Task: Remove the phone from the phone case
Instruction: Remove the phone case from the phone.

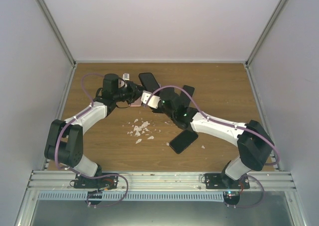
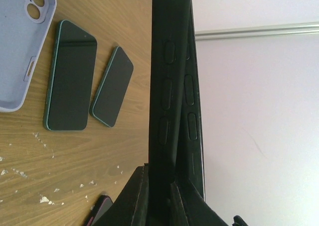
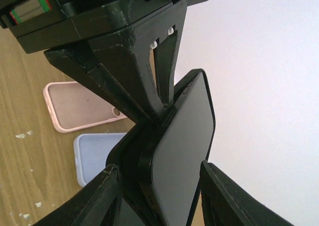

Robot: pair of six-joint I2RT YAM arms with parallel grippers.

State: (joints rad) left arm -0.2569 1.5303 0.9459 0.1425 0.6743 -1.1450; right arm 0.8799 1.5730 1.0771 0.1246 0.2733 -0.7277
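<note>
The black phone (image 1: 148,80) is held up above the table's far middle, partly peeled out of its black phone case (image 3: 127,156). In the left wrist view the case (image 2: 167,86) and the phone (image 2: 192,101) stand edge-on as two separated layers. My left gripper (image 2: 162,173) is shut on the case's edge. In the right wrist view the phone's grey screen (image 3: 184,151) leans out of the case. My right gripper (image 3: 159,169) straddles both, one fingertip against the case's back and the other against the phone's edge.
A pink case (image 3: 79,106) and a light blue case (image 3: 92,156) lie on the wood below. Two dark phones (image 2: 70,76) (image 2: 112,86) lie beside the blue case (image 2: 20,47). Another phone (image 1: 183,140) lies nearer the arms, by white crumbs (image 1: 139,130).
</note>
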